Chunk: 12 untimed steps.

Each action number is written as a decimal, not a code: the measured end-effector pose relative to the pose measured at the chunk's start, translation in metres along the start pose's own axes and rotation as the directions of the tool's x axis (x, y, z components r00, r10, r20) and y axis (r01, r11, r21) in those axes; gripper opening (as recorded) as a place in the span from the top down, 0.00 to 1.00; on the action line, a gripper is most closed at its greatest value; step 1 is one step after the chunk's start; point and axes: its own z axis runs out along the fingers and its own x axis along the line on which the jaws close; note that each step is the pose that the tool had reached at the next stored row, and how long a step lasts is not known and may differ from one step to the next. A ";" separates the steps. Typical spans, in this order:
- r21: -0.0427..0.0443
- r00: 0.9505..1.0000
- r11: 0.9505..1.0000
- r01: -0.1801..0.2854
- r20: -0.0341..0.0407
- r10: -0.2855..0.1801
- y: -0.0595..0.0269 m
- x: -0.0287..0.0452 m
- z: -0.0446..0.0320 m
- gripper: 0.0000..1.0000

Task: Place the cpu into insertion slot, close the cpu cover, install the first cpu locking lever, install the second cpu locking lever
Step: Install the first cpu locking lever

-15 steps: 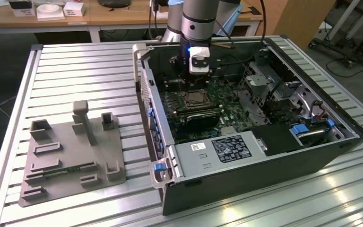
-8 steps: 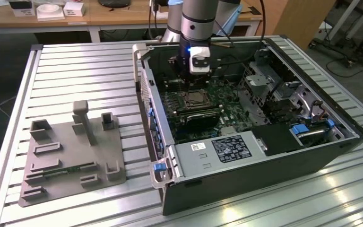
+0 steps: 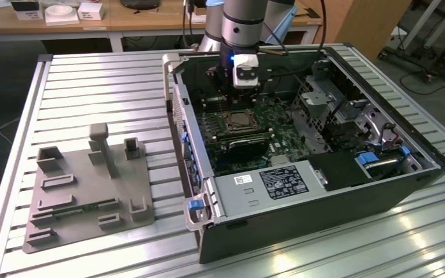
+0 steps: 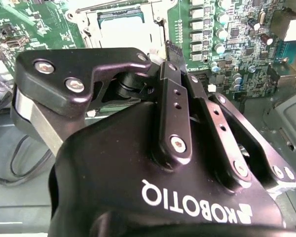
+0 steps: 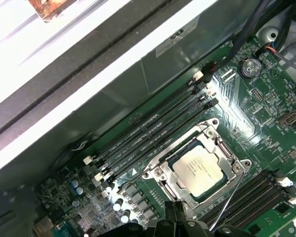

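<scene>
Cpu (image 3: 243,120) in the exterior view lay in the insertion slot (image 3: 226,123) on the green board inside the open computer case (image 3: 207,174), which rested on the slatted metal surface (image 3: 91,75). The gripper (image 3: 232,91) hung just above the board at 12 o'clock from the slot. A black label-bearing box (image 3: 284,180) sat at 5 o'clock from the slot, and a grey fixture tray (image 3: 91,185) lay on the surface at 9 o'clock from the case.

In the second wrist view the fingers (image 4: 175,103) were clenched together, grasping nothing, and the gripper (image 4: 168,49) was poised apart from the pale cpu (image 4: 123,27).

In the first wrist view the cpu (image 5: 197,167) was seated flat, silvery face up, with the cpu cover (image 5: 175,150) lying down around it. A thin wire lever (image 5: 229,197) slanted free beside the socket. Long memory slots (image 5: 148,133) ran alongside, and the gripper (image 5: 180,222) hovered near the socket's edge.
</scene>
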 end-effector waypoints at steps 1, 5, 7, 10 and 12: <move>0.000 1.000 1.000 0.002 0.000 -0.002 -0.0001 0.0001 -0.0004 0.90; -0.002 1.000 1.000 0.011 0.002 -0.011 -0.0006 0.0008 -0.0014 0.90; -0.002 1.000 1.000 0.015 0.002 -0.015 -0.0013 0.0017 -0.0015 0.90; -0.002 1.000 1.000 0.021 0.001 -0.021 -0.0034 0.0044 -0.0017 0.90; -0.002 1.000 1.000 0.024 0.001 -0.024 -0.0057 0.0073 -0.0017 0.90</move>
